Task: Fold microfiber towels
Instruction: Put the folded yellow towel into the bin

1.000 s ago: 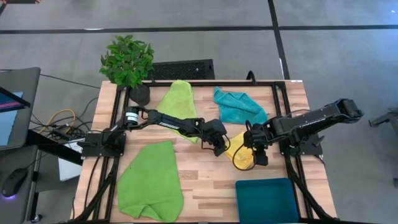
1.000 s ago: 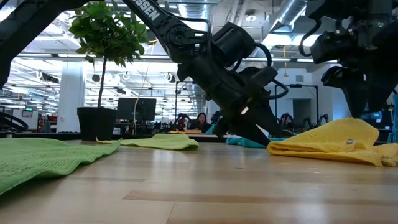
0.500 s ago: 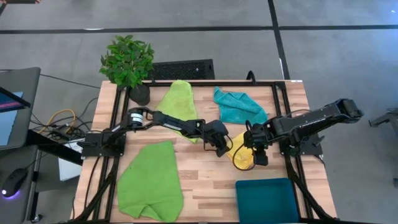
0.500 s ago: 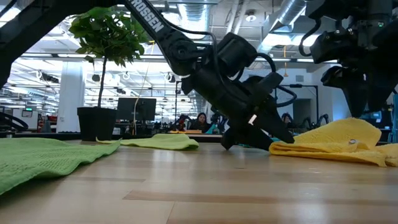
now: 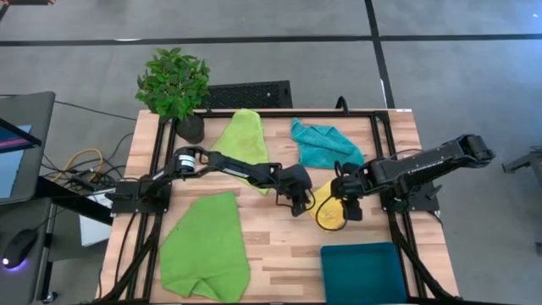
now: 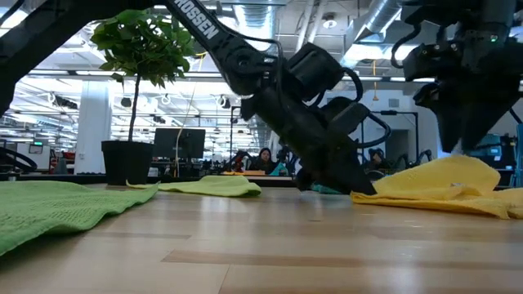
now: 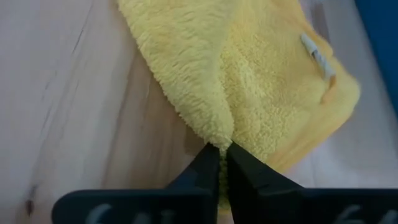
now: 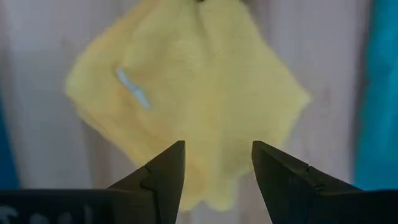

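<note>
Presently, at frame centre of the high view, the left gripper [image 5: 301, 202] is clamped shut on the left edge of the bright yellow towel [image 5: 327, 208], which lies bunched on the table [image 5: 271, 246] centre-right; this appears to be the pick-up step preceding a spread or fold. Immediately to its right, the right gripper [image 5: 349, 206] hovers above the same towel with jaws apart, so the next move likely requires it to descend onto an opposite edge. Open wood lies lower centre; a lime green towel [image 5: 206, 250] occupies lower left, a blue bin [image 5: 364, 273] lower right.

Left gripper [image 7: 221, 163] now pinching yellow towel [image 7: 261, 93]
</note>
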